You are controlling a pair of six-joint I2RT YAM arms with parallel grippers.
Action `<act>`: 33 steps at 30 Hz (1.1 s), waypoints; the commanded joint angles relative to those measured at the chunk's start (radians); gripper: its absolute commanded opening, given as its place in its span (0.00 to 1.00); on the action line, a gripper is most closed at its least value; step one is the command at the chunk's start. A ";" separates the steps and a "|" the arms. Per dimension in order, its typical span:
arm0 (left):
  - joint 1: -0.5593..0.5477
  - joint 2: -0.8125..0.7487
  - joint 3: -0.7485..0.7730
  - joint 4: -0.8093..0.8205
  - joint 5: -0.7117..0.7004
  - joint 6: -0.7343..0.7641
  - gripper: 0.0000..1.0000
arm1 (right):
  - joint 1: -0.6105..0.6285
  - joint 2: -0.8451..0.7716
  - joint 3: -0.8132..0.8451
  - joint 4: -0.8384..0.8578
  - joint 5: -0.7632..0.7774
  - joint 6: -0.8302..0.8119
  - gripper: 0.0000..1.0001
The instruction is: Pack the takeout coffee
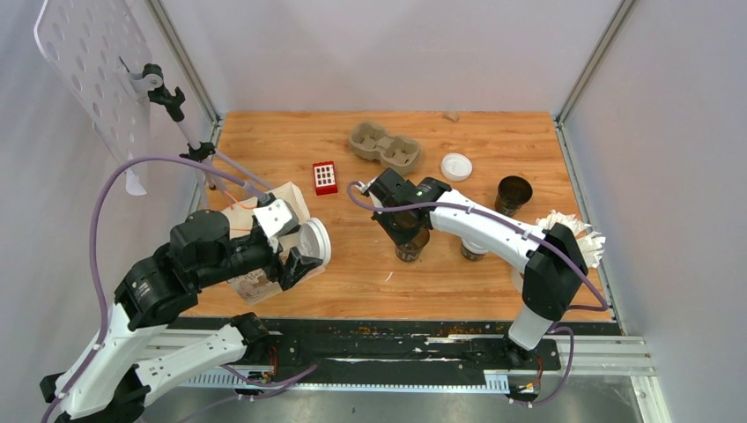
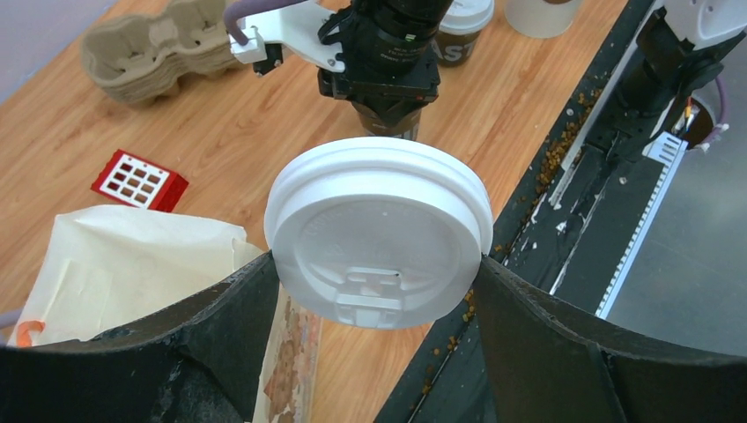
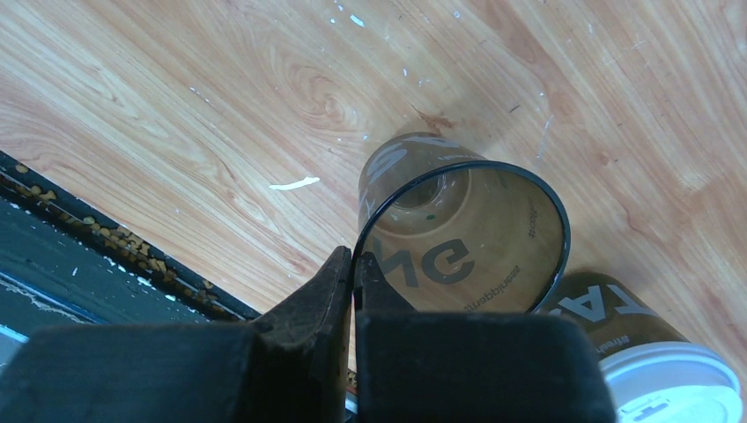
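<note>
We clamp white lid [image 2: 379,220] across left gripper [image 2: 377,264], jaws wide. Right gripper [image 3: 354,273] pinches rim of open coffee cup [image 3: 458,233], upright toward table's [image 1: 291,141] near edge. Cup lies rightward of lid; we judge left arm must cross over.

The black-and-white left arm [image 1: 154,295] comes up from the lower left of the overhead frame, elbow bent and forearm reaching right toward the centre. Its wrist is rolled over so the left gripper [image 1: 304,254] points sideways. The fingers [image 2: 220,335] are spread wide and pressed on opposite edges of a white round plastic lid [image 2: 379,233], gripping it with its top facing the wrist camera. Over to the right arm [image 1: 502,233]: base at the lower right, white link sweeping up and left to mid-frame, wrist angled downward. The right gripper [image 3: 354,264] has its jaws almost together, pinching the thin rim of a lidless dark brown takeout cup [image 3: 462,238].
</note>
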 commanded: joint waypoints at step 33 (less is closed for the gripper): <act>-0.002 0.221 0.065 0.018 -0.003 -0.054 0.83 | -0.205 -0.295 0.017 0.085 -0.098 0.152 0.53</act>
